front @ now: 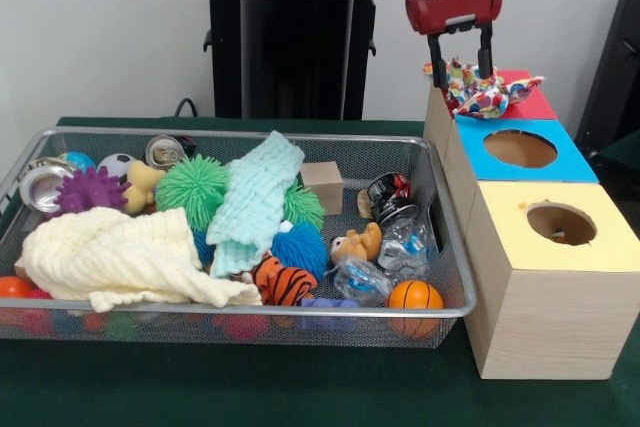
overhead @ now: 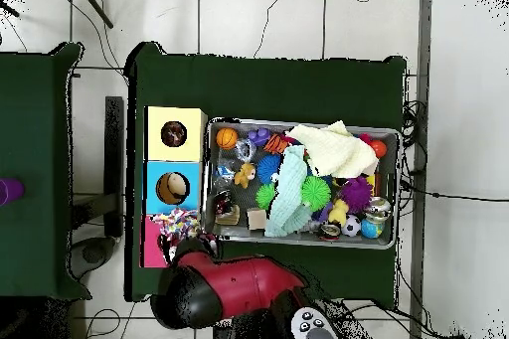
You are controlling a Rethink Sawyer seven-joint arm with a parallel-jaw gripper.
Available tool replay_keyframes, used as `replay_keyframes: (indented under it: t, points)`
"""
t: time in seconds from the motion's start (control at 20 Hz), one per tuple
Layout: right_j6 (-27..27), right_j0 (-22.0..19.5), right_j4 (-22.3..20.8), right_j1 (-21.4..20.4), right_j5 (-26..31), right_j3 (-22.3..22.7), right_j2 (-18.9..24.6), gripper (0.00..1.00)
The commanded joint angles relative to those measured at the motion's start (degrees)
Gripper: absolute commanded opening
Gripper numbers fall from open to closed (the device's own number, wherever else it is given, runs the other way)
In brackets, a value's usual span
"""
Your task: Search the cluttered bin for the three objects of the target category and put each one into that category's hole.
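My gripper hangs open over the red-topped box at the back of the box row. Its two dark fingers stand wide apart, just above a multicoloured patterned cloth. That cloth lies crumpled on the red top and hides the hole there. In the overhead view the cloth shows beside the red arm, which hides the gripper. A mint green cloth lies draped over the toys in the middle of the wire bin. A cream cloth fills the bin's front left.
The blue-topped box and yellow-topped box each show an uncovered round hole. The bin also holds spiky balls, a small orange basketball, crushed cans, a tiger toy, a wooden block and crumpled plastic.
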Motion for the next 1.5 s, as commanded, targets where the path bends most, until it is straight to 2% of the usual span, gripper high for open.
replay_keyframes:
  t: [0.05, 0.65, 0.75, 0.9, 1.1, 1.5]
  points:
    - [8.41, 0.04, 1.81, 2.11, 2.53, 0.03, 1.47, 1.00]
    - [8.83, 1.99, 1.63, 2.37, 1.53, -0.70, -0.37, 1.00]
    - [9.56, 3.62, 1.41, 4.56, -0.37, -1.20, -2.02, 1.00]
    - [10.57, 10.44, -0.20, 11.25, -7.72, -3.81, -8.95, 1.00]
    - [10.99, 14.86, 1.21, 13.94, -11.28, -5.14, -12.63, 1.00]
    - [9.53, 17.13, 2.02, 17.24, -13.85, -7.16, -15.33, 1.00]
